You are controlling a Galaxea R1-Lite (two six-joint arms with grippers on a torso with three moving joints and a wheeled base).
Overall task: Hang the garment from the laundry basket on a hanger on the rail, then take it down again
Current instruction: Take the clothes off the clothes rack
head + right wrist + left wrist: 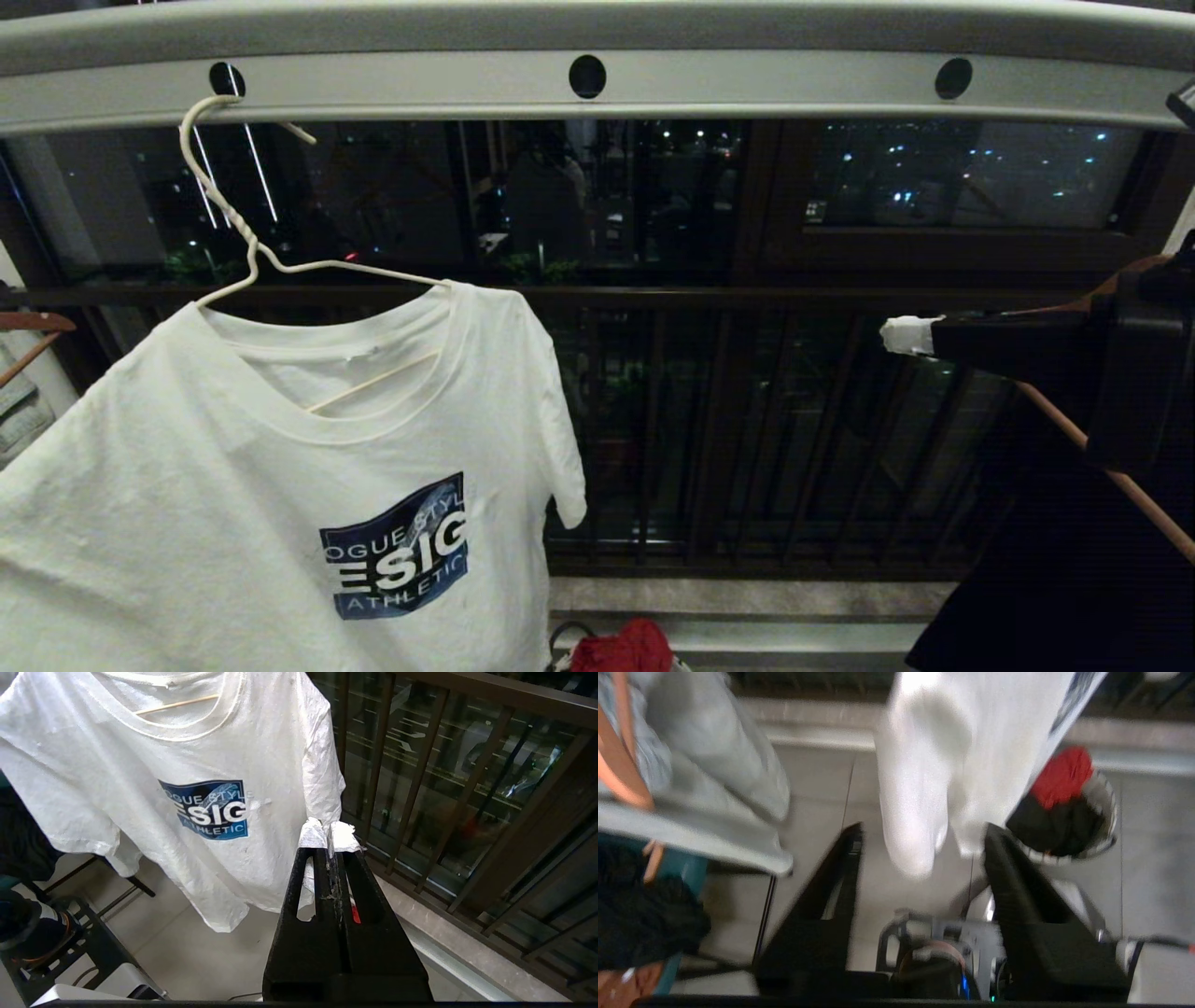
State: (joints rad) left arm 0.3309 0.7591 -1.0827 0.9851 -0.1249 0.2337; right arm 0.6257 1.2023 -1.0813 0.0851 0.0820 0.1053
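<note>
Clearly the T-shirt [233,485] is a light, limp thing: thin cotton that folds and slides wherever it is pinched, so cloth alone gives no firm hold. To take it down, the better hold is judged to be the hanger [245,245] at its twisted neck, stiff wire that lifts shirt and all; the paint is chipped and the wire thin, so it may turn between the fingers.

Nearest, the left claw [920,830] has its fingers spread apart with nothing between them; the shirt's hem hangs just beyond the tips, and whether it touches them I cannot tell. The right claw [329,837] has its taped tips pressed together, empty, off to the shirt's side and apart from it.

Beyond them the shirt hangs tilted, white, short-sleeved, crew-necked, creased, with a dark blue chest print in white letters. Below it on the floor the basket [1104,812] holds red and black cloth. Farthest up, the hanger's hook sits in a round hole of the rail [747,89].
</note>
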